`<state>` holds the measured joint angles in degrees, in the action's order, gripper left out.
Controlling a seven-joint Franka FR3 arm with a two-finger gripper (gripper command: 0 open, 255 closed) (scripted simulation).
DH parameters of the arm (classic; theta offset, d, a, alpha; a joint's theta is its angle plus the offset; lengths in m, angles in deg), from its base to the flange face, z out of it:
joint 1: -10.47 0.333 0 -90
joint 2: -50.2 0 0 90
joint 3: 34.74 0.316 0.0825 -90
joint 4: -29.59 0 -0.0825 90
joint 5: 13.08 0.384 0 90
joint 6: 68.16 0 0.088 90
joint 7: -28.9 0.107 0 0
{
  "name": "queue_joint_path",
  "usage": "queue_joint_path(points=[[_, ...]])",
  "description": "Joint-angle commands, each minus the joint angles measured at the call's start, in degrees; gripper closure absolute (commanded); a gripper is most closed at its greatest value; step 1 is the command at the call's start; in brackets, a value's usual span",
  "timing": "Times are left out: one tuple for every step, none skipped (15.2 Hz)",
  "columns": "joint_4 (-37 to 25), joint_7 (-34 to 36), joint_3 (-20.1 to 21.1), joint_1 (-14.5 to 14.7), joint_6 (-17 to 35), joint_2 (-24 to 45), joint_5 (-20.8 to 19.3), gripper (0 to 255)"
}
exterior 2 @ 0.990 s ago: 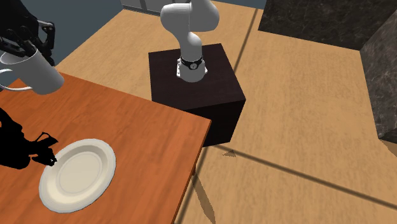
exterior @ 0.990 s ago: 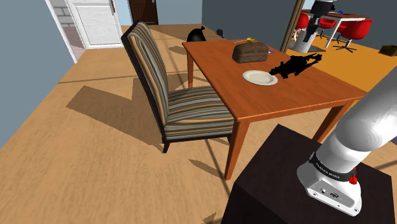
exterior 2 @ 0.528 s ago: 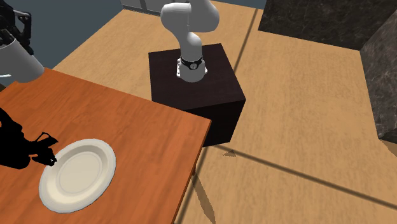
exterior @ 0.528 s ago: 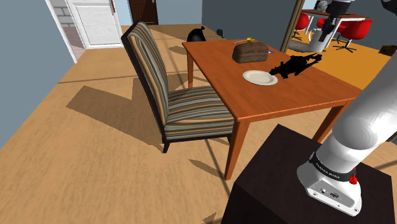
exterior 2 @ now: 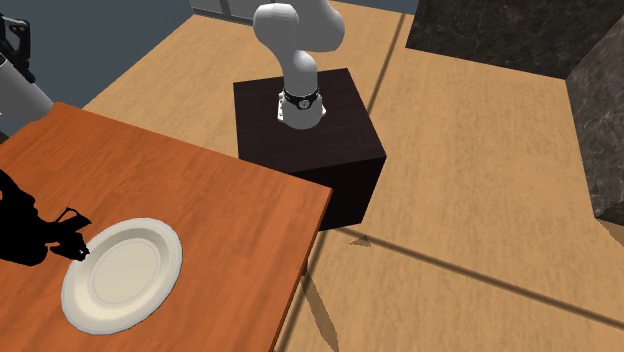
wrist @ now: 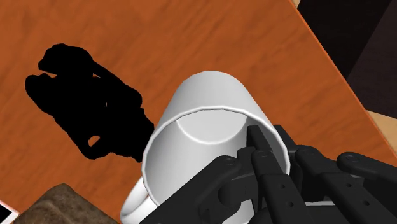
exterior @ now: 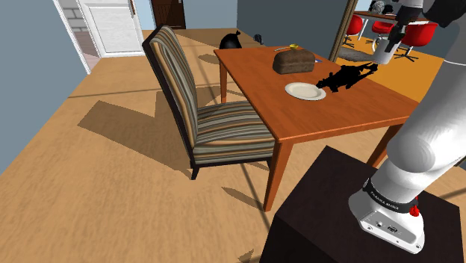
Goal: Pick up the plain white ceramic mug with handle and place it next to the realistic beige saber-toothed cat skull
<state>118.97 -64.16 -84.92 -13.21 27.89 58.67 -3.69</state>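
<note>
The white mug (wrist: 203, 121) hangs tilted above the wooden table (wrist: 191, 38), and my gripper (wrist: 262, 151) is shut on its rim, one finger inside it. In the shoulder view the mug (exterior: 384, 51) is up in the air past the table's far right side, under my gripper (exterior: 394, 37). The skull, drawn as a flat black shape (exterior: 345, 76), lies on the table (exterior: 328, 112) to the right of a white plate (exterior: 305, 91). In the second exterior view the mug (exterior 2: 16, 95) and gripper (exterior 2: 14, 45) sit at the left edge, above the skull (exterior 2: 28, 230).
A brown loaf-like block (exterior: 293, 61) lies on the table beyond the plate (exterior 2: 122, 275). A striped chair (exterior: 209, 112) stands at the table's left side. My dark stand (exterior: 336, 217) is by the table's near corner. Red chairs (exterior: 417, 33) stand far behind.
My gripper has carried the mug to the shoulder view's right and slightly nearer; in the second exterior view it has slid toward the left edge. Skull and plate have stayed put.
</note>
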Motion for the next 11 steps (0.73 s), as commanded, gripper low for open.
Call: queue_joint_path(points=[[1.8, -0.1, 0.0, 0.1, 1.7, -0.2, -0.1, 255], [2.7, -0.1, 0.1, 0.3, 2.5, -0.3, -0.2, 255], [3.6, -0.1, 0.1, 0.4, 3.3, -0.4, -0.3, 255], [4.4, -0.1, 0.1, 0.4, 4.1, -0.5, -0.3, 255], [5.3, -0.2, 0.1, 0.5, 4.9, -0.6, -0.4, 255], [6.1, -0.2, 0.2, 0.6, 5.7, -0.6, -0.4, 255], [6.9, -0.2, 0.2, 0.6, 6.4, -0.7, -0.4, 255], [7.6, -0.3, 0.2, 0.7, 7.2, -0.7, -0.3, 255], [8.4, -0.3, 0.2, 0.7, 8.0, -0.6, -0.3, 255], [9.1, -0.4, 0.3, 0.8, 8.7, -0.6, -0.3, 255], [9.8, -0.5, 0.3, 0.8, 9.5, -0.6, -0.2, 255]])
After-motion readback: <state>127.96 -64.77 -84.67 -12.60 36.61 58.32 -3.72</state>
